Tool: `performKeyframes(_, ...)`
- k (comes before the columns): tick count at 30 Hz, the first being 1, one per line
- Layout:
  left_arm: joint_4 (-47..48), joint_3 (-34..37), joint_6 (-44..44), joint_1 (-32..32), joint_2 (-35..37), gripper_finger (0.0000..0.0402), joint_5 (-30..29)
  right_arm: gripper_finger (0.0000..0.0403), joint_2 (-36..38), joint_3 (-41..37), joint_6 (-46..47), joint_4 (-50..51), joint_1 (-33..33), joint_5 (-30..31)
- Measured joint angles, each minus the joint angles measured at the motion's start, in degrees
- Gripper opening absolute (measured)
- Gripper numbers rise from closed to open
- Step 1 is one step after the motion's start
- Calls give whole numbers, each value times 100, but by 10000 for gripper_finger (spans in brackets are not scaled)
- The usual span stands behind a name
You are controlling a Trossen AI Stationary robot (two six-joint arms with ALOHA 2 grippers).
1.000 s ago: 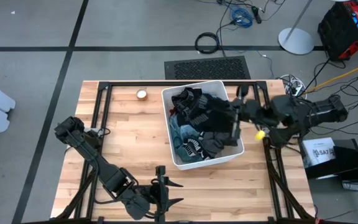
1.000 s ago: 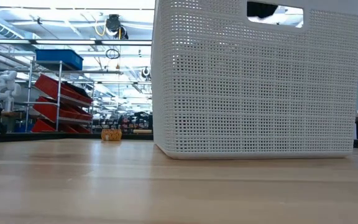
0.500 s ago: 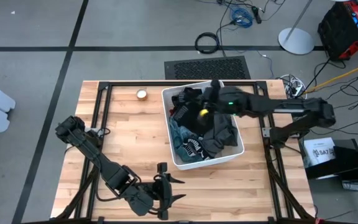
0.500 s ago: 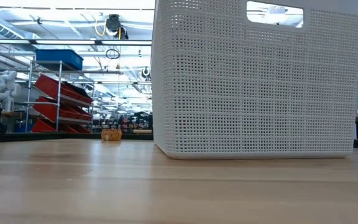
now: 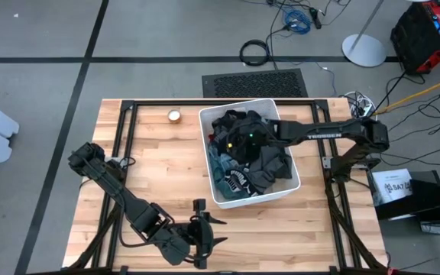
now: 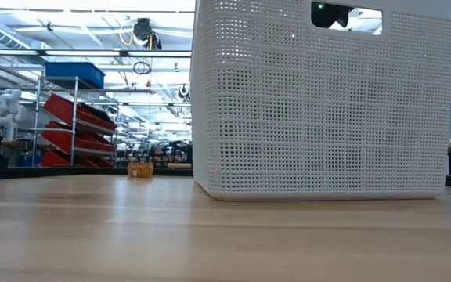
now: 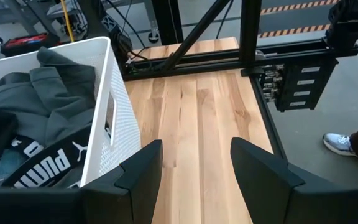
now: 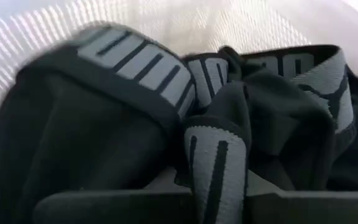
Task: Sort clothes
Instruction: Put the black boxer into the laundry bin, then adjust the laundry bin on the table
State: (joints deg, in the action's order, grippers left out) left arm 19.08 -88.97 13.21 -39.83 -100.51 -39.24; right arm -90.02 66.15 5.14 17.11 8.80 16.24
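Shut right pincer (image 5: 231, 142) presses into soft, crumpled clothes (image 5: 250, 156) in the perforated bin (image 5: 281, 195).

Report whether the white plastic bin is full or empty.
Full: the white perforated plastic bin holds heaped dark and blue clothes, reaching near its rim in the high view.

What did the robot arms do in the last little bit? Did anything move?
The right arm swung from the table's right edge out over the bin, and its gripper dipped down into the clothes, shut. Whether it holds anything can't be seen. The left gripper shifted only slightly near the front edge, still open and empty. The bin stayed put, but the dark clothes on top shifted.
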Motion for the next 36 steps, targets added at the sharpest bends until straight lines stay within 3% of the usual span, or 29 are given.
performKeyframes(7,43,0,5,-4,-2,200,0,18,219,7,354,993,179,446)
performKeyframes(14,41,0,9,-4,-2,200,0,105,506,-2,624,978,222,466)
performKeyframes(23,119,0,131,-7,-2,200,0,184,1483,-7,909,926,168,-579)
performKeyframes(31,110,0,151,-4,-2,200,0,205,2543,-7,1353,1652,168,-916)
performKeyframes(36,117,1,270,65,-2,200,-102,199,3150,-2,2375,3130,78,-260)
